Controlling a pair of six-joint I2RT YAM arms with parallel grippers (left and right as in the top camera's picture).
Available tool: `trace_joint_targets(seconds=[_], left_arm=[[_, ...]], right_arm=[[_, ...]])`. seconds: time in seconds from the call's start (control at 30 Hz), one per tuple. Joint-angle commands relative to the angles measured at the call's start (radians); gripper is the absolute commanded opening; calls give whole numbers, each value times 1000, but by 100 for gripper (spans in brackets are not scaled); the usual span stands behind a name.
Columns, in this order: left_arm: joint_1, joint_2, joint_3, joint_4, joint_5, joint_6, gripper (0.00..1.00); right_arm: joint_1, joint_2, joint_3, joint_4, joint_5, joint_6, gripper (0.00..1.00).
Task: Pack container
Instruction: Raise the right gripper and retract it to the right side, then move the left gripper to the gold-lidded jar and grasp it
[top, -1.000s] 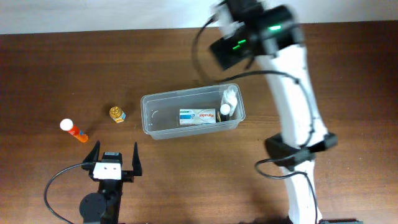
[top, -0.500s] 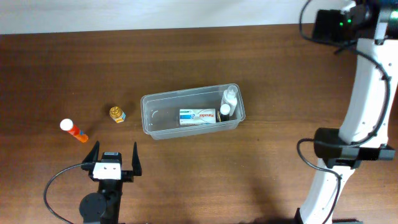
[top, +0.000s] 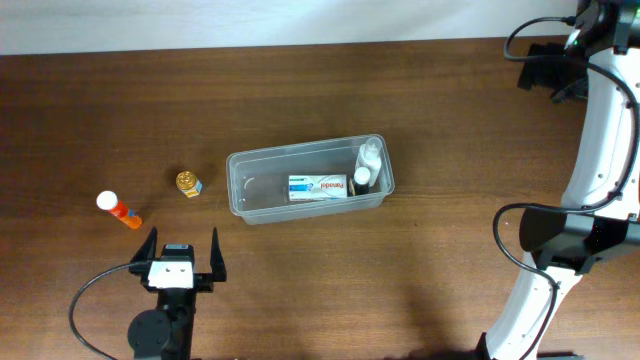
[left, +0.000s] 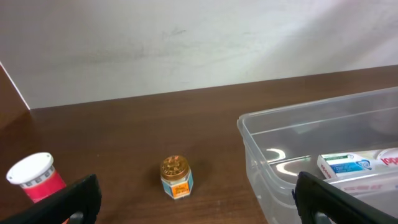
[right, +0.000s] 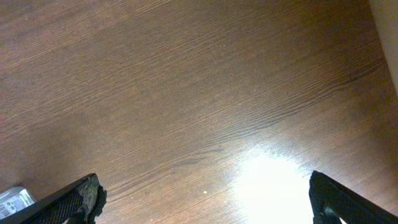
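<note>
- Overhead: the clear rectangular plastic container (top: 262, 188), centred on the brown wooden table (top: 450, 120), holds a white carton (top: 318, 186); the left pincer (top: 184, 236) is spread wide.
- Left wrist: a gold-capped jar (left: 176, 177) stands left of the container.
- Right wrist: the right pincer (right: 204, 186) gapes wide, empty.

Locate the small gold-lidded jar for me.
In the overhead view the gold-lidded jar stands left of the container, apart from it, with the orange white-capped tube farther left.

Container (top: 262, 190): clear rectangular tub, upright, open-topped.
It sits mid-bench (top: 300, 80), its long side slightly skewed, with rounded corners and a rim; a white box (top: 320, 186) lies flat inside, and white bottles (top: 368, 155) are at its right end.
</note>
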Motion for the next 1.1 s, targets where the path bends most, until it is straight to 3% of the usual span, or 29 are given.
trace_joint_targets(seconds=[0.0, 0.23, 0.43, 0.7, 0.93, 1.07], left_arm=[[7, -7, -5, 32, 2, 19, 99], [7, -6, 8, 76, 225, 19, 99], [7, 116, 201, -8, 217, 19, 99], [7, 619, 701, -268, 195, 61, 99], [7, 1121, 1230, -741, 210, 61, 99], [7, 1292, 1395, -898, 249, 61, 99]], right_arm=[[4, -9, -5, -6, -2, 13, 98], [4, -9, -5, -6, -2, 13, 98], [4, -9, -5, -6, -2, 13, 98], [4, -9, -5, -5, -2, 13, 98], [4, -9, -5, -6, -2, 13, 98], [4, -9, -5, -6, -2, 13, 98]])
